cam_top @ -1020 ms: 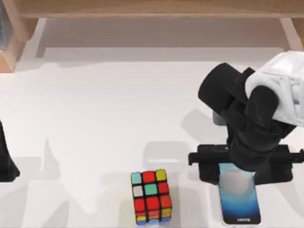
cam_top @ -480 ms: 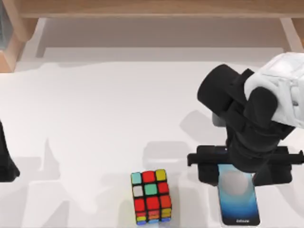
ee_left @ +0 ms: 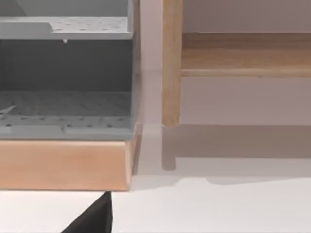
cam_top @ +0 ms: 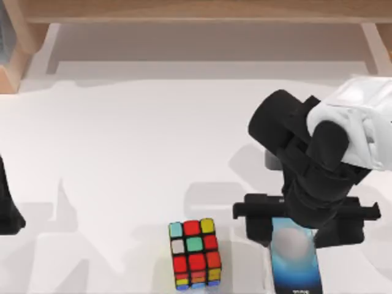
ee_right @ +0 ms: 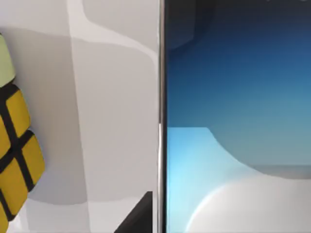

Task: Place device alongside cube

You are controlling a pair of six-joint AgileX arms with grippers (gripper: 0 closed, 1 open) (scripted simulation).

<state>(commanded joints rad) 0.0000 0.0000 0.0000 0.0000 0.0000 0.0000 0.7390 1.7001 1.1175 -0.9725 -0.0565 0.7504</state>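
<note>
Over device (cam_top: pixel 296 260), right gripper (cam_top: pixel 304 228) down.

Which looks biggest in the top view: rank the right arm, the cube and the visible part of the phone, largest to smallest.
1. Right arm, by far the largest, though it sits nearer the camera.
2. Cube and the phone's visible part: they look alike in area, and the right gripper covers the phone's far end, so no ranking between them.

white table (cam_top: pixel 122 153) | wooden shelf frame (cam_top: pixel 184 11) at far edge | grey pegboard bin (ee_left: pixel 65 73)
</note>
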